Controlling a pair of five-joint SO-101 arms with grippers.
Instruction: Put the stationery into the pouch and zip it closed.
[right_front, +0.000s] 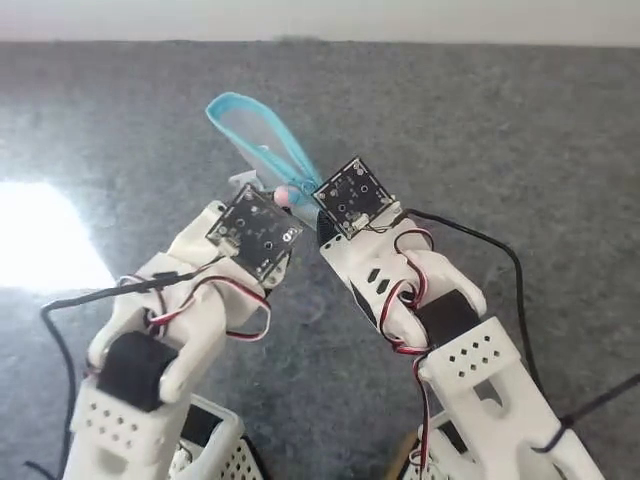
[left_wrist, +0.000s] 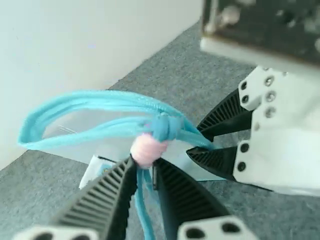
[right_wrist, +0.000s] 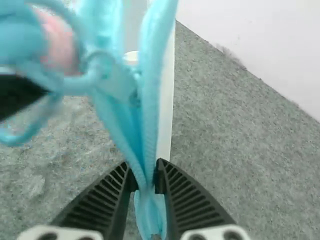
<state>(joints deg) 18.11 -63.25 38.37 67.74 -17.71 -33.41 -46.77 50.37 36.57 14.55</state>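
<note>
Grey table (right_front: 520, 120) | left gripper (left_wrist: 144, 172) pinched on zipper cord (left_wrist: 165, 129) | right gripper (right_wrist: 146, 180) clamped on pouch (right_wrist: 150, 75) end | zipper axis runs away from both

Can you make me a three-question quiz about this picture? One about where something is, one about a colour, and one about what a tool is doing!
1. Where is the pink bead?
A. On the zip cord, at the left tool's tips
B. On top of an arm
C. Far from both arms

2. What colour is the pouch's zip edge?
A. Red
B. Light blue
C. Yellow

3. What is the right tool doing?
A. Gaping wide open
B. Shut on the zip edge
C. Holding a pencil

Answers: 1 A, the bead sits right at those tips. 2 B, blue trim rings the clear pouch. 3 B, it pinches the blue edge.
</note>
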